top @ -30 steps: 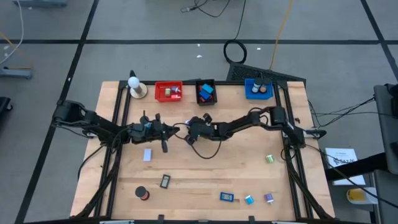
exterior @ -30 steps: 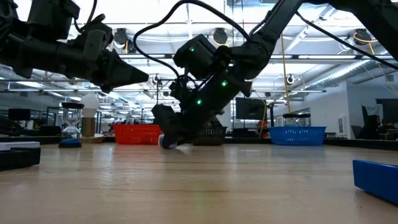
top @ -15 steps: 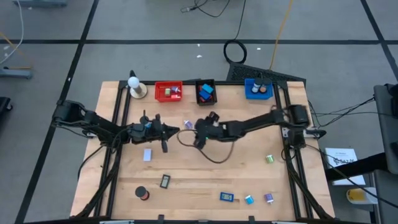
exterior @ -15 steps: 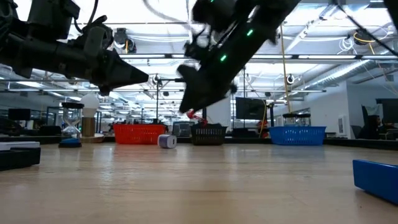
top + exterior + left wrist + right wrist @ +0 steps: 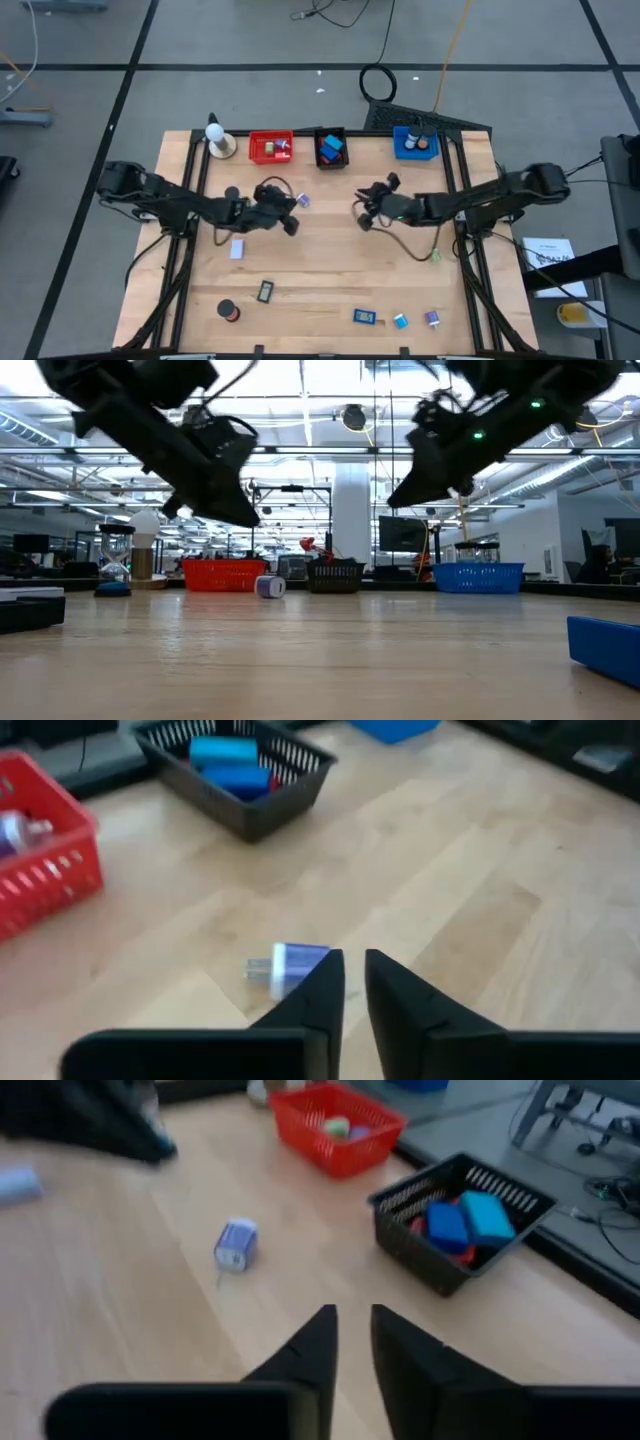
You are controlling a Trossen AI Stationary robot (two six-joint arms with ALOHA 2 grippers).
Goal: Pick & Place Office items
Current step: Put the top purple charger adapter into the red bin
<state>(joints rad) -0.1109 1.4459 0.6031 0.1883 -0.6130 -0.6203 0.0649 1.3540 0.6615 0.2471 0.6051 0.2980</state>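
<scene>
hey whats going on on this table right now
Two robot arms are sorting small office items into bins. Neither holds anything: the left gripper and right gripper hang above the table with fingers nearly together. A small purple-and-white piece lies on the wood between them, in front of the red bin and black bin. More pieces wait along the table's near edge, among them a blue rectangle.

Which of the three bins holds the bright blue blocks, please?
The black bin, the middle one of the row at the table's far edge. The red bin holds small mixed pieces, and the blue bin holds dark and tan ones.
</scene>
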